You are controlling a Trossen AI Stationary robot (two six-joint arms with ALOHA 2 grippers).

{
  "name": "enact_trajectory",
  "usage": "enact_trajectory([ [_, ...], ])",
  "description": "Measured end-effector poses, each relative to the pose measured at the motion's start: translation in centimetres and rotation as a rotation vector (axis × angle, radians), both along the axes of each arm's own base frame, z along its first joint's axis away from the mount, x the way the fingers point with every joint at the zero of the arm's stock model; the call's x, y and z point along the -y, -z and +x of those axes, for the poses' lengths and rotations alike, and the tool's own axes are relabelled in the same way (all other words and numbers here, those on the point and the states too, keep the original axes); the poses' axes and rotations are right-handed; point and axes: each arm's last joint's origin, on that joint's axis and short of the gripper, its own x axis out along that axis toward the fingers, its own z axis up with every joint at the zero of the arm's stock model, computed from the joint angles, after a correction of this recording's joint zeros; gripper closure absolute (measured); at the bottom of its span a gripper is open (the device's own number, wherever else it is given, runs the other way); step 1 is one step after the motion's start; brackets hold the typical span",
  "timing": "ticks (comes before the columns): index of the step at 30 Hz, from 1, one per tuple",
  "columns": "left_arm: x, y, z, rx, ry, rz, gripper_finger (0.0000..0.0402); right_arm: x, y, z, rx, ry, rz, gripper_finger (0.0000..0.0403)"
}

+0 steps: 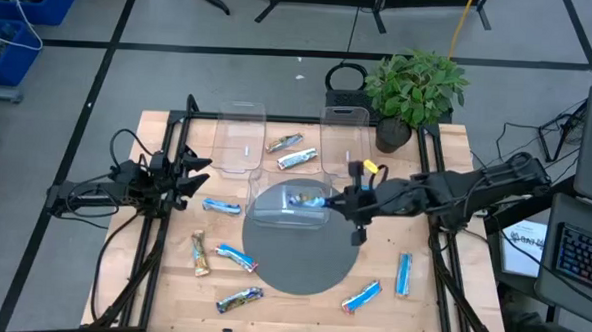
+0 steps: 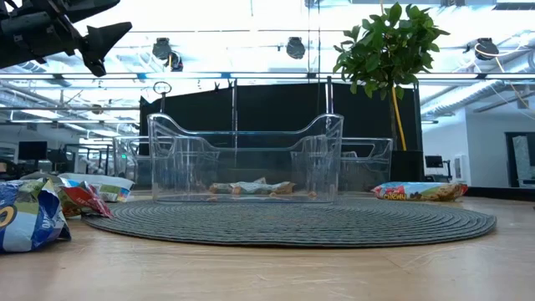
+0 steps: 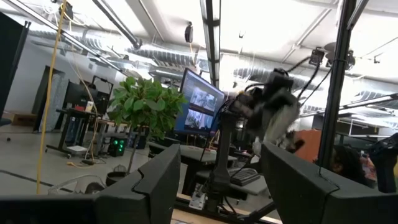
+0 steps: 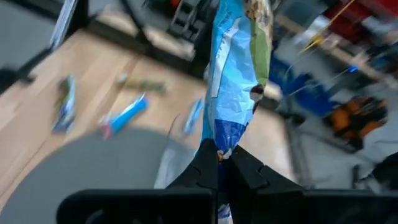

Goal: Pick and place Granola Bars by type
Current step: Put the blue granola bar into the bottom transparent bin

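The granola bars lie scattered on the wooden table in the high view: two silvery ones (image 1: pixel 282 142) (image 1: pixel 296 159) at the far side, a blue one (image 1: pixel 221 207) on the left, a tan one (image 1: pixel 199 254), and several more blue ones near the front (image 1: pixel 235 256) (image 1: pixel 361 297) (image 1: pixel 403 274). My right gripper (image 1: pixel 337 200) is shut on a blue bar (image 1: pixel 308 199) over the clear bin (image 1: pixel 274 217) that stands on the round grey mat. My left gripper (image 1: pixel 198 172) is open, raised at the table's left, and touches nothing. My right gripper (image 4: pixel 217 155) pinches the blue bar by one end (image 4: pixel 219 144) between its two fingers. The fingers come from the table's right, along the bar. The rest of the bar (image 4: pixel 239 68) sticks out past the fingertips, lifted clear above the bin.
Two more clear bins (image 1: pixel 240 139) (image 1: pixel 342 138) stand at the far side, and a potted plant (image 1: pixel 415 86) stands at the far right corner. The grey mat (image 1: pixel 302 261) has bare room in front of the middle bin. Black frame rails (image 1: pixel 167 140) run along both table sides.
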Motion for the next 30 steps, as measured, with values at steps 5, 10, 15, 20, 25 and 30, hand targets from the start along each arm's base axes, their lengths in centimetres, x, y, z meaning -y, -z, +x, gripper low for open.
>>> enact_trajectory([
  [5,0.0,0.0,0.0,-0.001,0.000,0.000,0.0176,0.0,-2.7,0.2,0.164,0.004,0.009,0.0401],
  [10,0.0,0.0,0.0,-0.001,0.000,0.000,0.0176,0.1,-4.3,0.4,0.306,0.035,0.042,0.0401],
  [15,0.0,0.0,0.0,0.000,0.000,0.000,0.0176,0.3,-5.0,0.4,0.381,0.137,0.063,0.0401],
  [20,0.0,0.0,0.0,0.000,0.000,0.000,0.0176,0.7,-4.5,0.9,0.406,0.324,0.162,0.0401],
  [25,0.0,0.0,0.0,0.000,0.000,0.000,0.0176,1.5,-3.6,1.8,0.443,0.508,0.293,0.0401],
  [30,0.0,0.0,0.0,0.000,0.000,0.000,0.0176,2.7,-1.8,3.3,0.428,0.638,0.402,0.0401],
])
